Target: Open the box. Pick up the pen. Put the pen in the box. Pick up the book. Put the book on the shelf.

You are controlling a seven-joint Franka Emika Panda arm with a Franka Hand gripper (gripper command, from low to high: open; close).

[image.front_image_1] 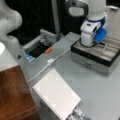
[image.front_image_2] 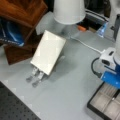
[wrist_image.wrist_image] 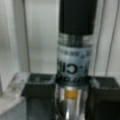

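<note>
Gripper (wrist_image.wrist_image: pixel 72 100) clamps pen (wrist_image.wrist_image: pixel 75 50) inside open box (image.front_image_1: pixel 105 62); fingertips cut off.

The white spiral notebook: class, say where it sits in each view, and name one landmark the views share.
Front view: the notebook lies bottom centre, beside the wooden shelf.
Front view: the notebook lies left of centre, below the shelf.
Wrist view: not in it.
Shared landmark: the open box, at right.
</note>
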